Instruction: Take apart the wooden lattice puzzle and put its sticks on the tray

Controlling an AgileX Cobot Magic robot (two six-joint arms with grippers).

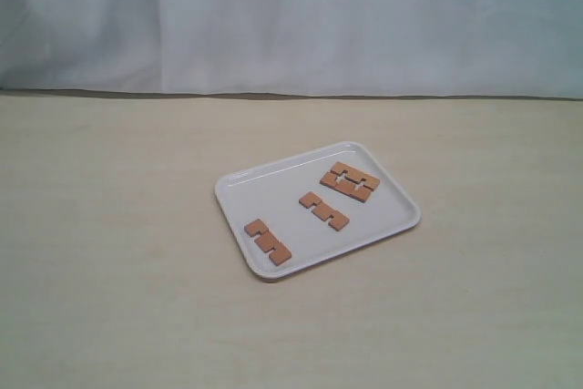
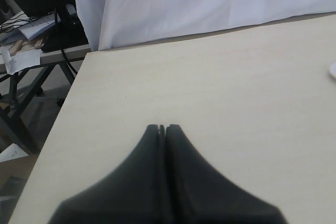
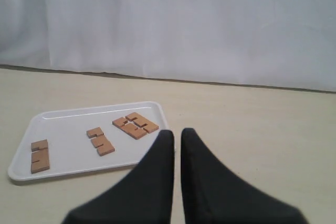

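Observation:
The white tray [image 1: 273, 190] lies on the table, a little right of centre. No assembled lattice puzzle shows. One reddish-brown notched stick [image 1: 268, 241] lies flat at the tray's front left and another stick [image 1: 323, 210] in its middle. Two sticks [image 1: 350, 181] lie side by side at the back right. The right wrist view shows the tray [image 3: 63, 129] with the paired sticks [image 3: 135, 125] closest to my right gripper [image 3: 177, 134]. That gripper is held well back from the tray, a slim empty gap between its fingers. My left gripper [image 2: 163, 127] is shut on nothing, far from the tray. Neither gripper appears in the exterior view.
A white cloth backdrop [image 1: 291, 15] hangs behind the pale wooden table [image 1: 109, 271]. In the left wrist view the table's side edge [image 2: 58, 129] drops off to a floor with dark stands and cables [image 2: 31, 40].

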